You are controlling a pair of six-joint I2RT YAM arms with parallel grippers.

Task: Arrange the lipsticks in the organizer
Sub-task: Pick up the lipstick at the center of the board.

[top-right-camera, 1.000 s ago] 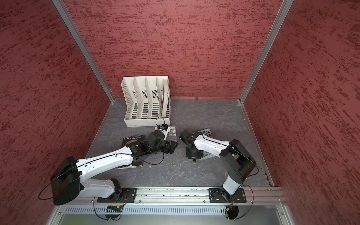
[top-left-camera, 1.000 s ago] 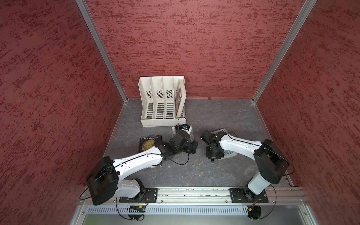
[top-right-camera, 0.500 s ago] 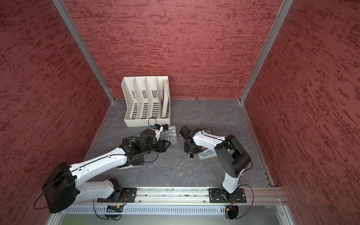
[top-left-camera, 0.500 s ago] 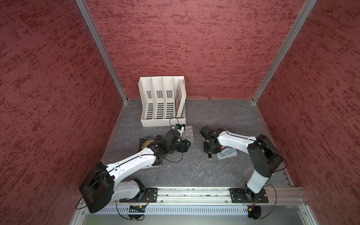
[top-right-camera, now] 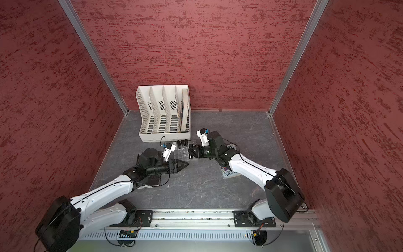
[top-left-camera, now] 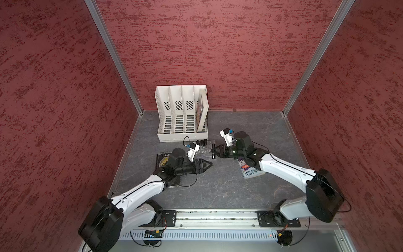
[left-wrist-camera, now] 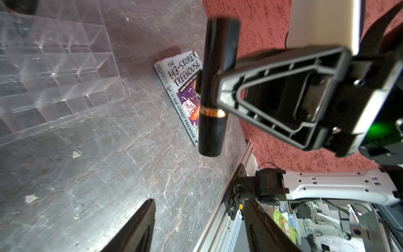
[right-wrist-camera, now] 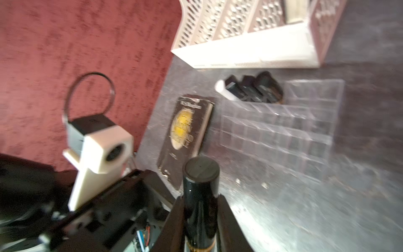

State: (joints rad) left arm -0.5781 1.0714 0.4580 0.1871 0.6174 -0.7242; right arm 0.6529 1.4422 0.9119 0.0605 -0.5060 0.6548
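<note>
The clear organizer (top-left-camera: pixel 204 150) (top-right-camera: pixel 182 150) (left-wrist-camera: pixel 54 65) (right-wrist-camera: pixel 283 131) lies on the grey floor in front of the white rack. One white lipstick (right-wrist-camera: pixel 220 88) and three black lipsticks (right-wrist-camera: pixel 255 87) (top-right-camera: pixel 182 142) stand in its back row. My right gripper (top-left-camera: pixel 214 151) (top-right-camera: pixel 191 152) (right-wrist-camera: pixel 200 200) is shut on another black lipstick (right-wrist-camera: pixel 200 192) (left-wrist-camera: pixel 216 87) with a gold band, held upright at the organizer's right front corner. My left gripper (top-left-camera: pixel 210 163) (top-right-camera: pixel 186 164) (left-wrist-camera: pixel 200 201) is open and holds nothing, just in front of the organizer and facing the right gripper.
A white slotted file rack (top-left-camera: pixel 182 113) with a book in it stands against the back wall. A dark book (top-left-camera: pixel 162 158) lies under the left arm. A Treehouse paperback (top-left-camera: pixel 250 170) (left-wrist-camera: pixel 183 87) lies under the right arm. The metal rail (top-left-camera: pixel 213 218) runs along the front.
My right gripper has lifted from over the paperback and swung left to the organizer's corner with the lipstick. The left arm has changed pose, its gripper still in front of the organizer.
</note>
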